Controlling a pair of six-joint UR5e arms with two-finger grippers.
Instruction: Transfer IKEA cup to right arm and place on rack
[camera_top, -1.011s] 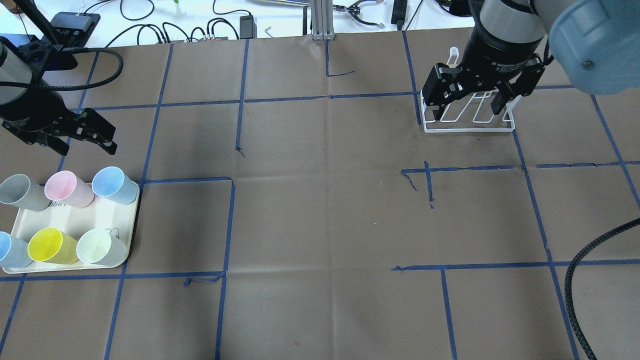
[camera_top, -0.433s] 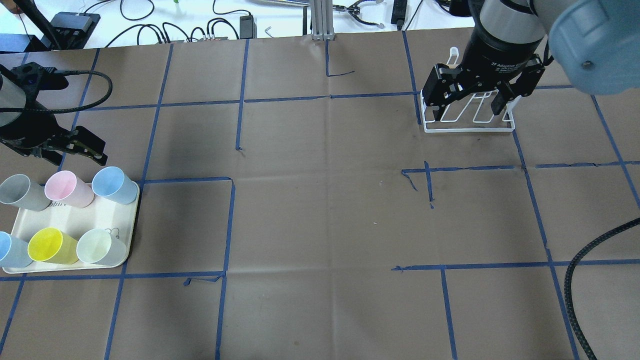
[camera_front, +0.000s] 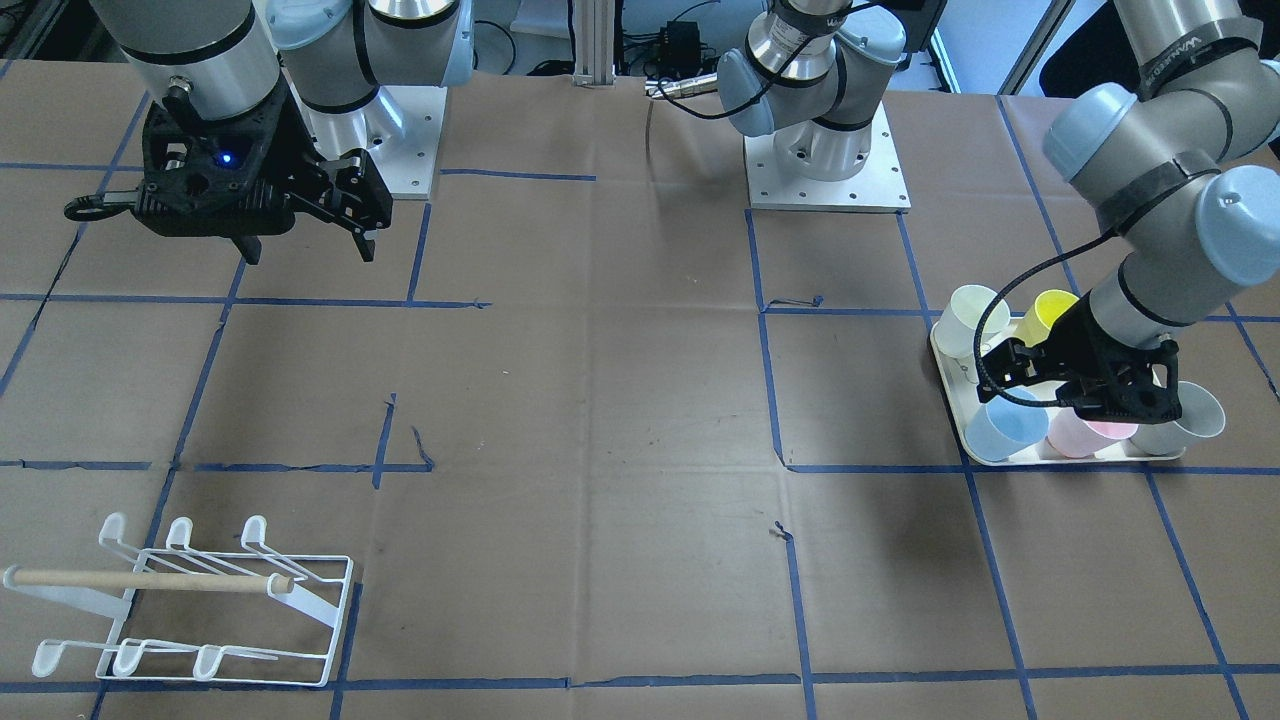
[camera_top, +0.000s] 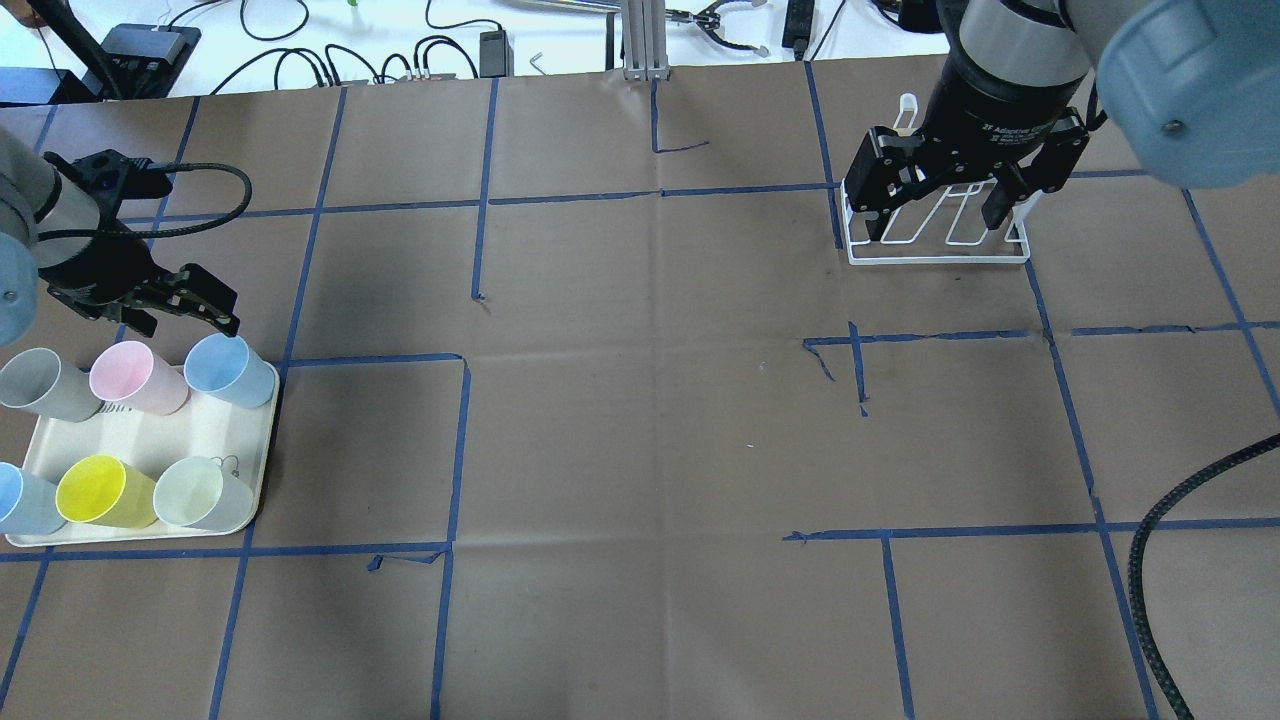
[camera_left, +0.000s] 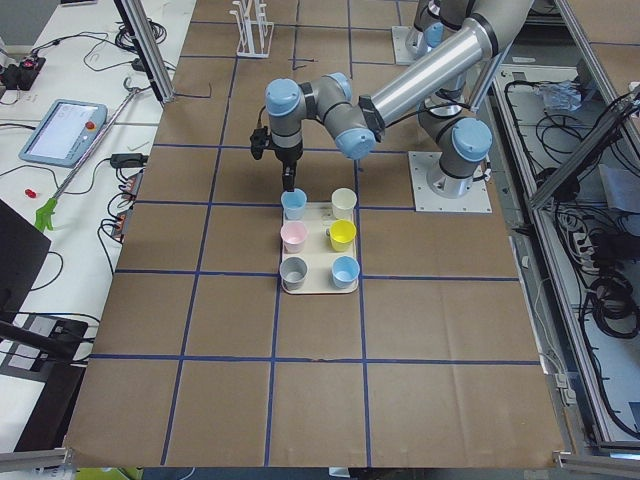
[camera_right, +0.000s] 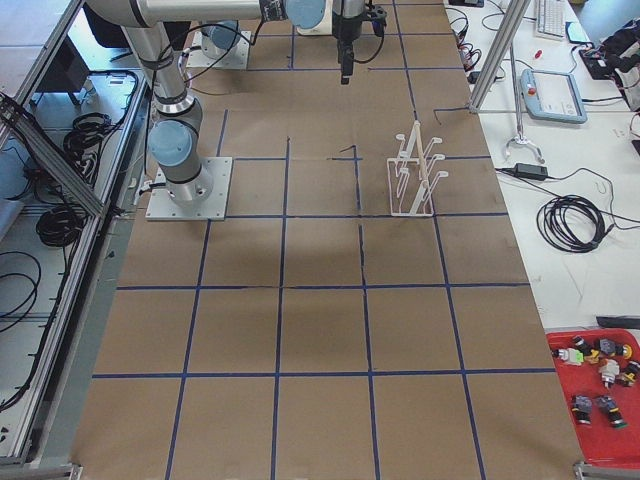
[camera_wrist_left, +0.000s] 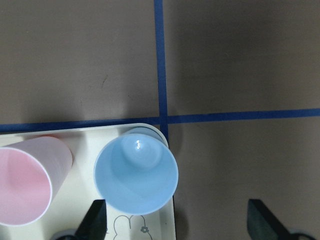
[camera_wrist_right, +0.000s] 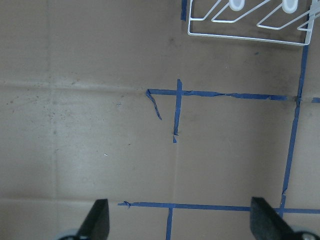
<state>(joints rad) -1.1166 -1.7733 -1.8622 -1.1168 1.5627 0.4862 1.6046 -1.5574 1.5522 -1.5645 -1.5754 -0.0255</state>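
two claws, both empty. your left claw (camera_top: 185, 322) is spread wide and hangs just over the light blue plastic cup (camera_wrist_left: 136, 175). that cup stands upright, mouth up, in a corner of the cream rectangular tray (camera_top: 262, 470). in the wrist view it sits off-centre, nearer one finger than the other. your right claw (camera_top: 932, 225) is spread just as wide with nothing in it. it is raised over the brown-papered tabletop (camera_top: 640, 420) on the robot's side of the small white wire rack (camera_front: 312, 604).

by my reading no step is finished yet: all six cups stand on the tray, no handover has been made, and the rack's prongs are bare. you have the grasp, the carry toward the middle, the pass to the right claw and the hanging all ahead.

round the blue cup, a pink cup (camera_top: 135, 375) stands just beside it, with a grey one (camera_top: 35, 383) beyond. yellow (camera_top: 95, 490), pale green (camera_top: 195, 495) and a second blue cup fill the other row. the pink cup looks like the tight spot, since one finger must go down between the two. the light wooden dowel (camera_front: 150, 580) across the rack may crowd the placing.
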